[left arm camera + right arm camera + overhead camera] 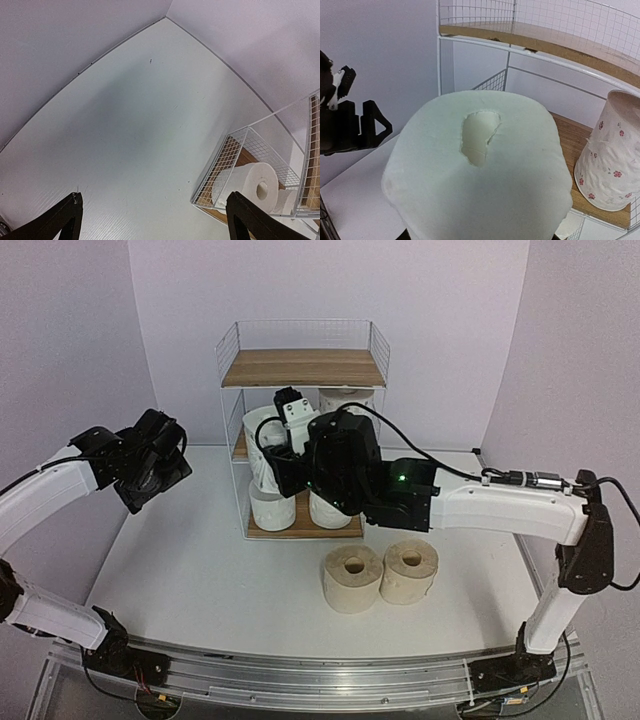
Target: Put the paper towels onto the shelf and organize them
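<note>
Two beige rolls (352,578) are seen upright, side by side, on the table (200,580) before the shelf (303,368). The left gripper (154,200) is spread wide, empty, left of the shelf. The right gripper (287,432) is clamped on a white roll (480,175) at the middle tier, beside a printed roll (610,150)

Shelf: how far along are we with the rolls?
Done: bottom-tier rolls are in place, and a printed roll stands on the middle tier. In hand: the right gripper squeezes a white roll at the middle tier. Remaining: two beige rolls on the table. The left gripper is open and empty.
</note>
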`<state>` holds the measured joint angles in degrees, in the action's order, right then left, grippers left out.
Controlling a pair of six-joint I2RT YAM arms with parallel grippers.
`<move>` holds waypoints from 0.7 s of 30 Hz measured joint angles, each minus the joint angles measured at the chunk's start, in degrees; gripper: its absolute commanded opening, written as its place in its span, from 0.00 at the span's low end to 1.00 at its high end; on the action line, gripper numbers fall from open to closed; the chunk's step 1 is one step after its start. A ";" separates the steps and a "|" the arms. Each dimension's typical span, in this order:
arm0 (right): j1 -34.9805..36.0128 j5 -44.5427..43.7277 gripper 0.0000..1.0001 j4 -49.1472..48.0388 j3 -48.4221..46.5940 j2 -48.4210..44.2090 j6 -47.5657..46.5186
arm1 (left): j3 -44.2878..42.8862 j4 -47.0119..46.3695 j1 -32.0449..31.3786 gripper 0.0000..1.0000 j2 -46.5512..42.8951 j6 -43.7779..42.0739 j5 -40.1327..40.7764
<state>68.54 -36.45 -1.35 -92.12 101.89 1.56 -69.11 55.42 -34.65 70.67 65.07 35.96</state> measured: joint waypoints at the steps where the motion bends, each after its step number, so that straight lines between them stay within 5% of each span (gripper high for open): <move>1: -0.44 0.00 0.23 0.14 -0.66 0.87 0.00 | 0.04 -0.20 0.00 1.00 0.00 -0.48 -0.02; 21: -2.35 -0.23 0.24 1.18 -12.88 8.88 -3.19 | 4.86 -1.57 0.99 1.00 -0.31 -3.97 -0.41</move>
<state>66.19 -36.68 -0.16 -105.00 110.77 -1.63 -64.25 53.85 -33.67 70.37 61.10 35.55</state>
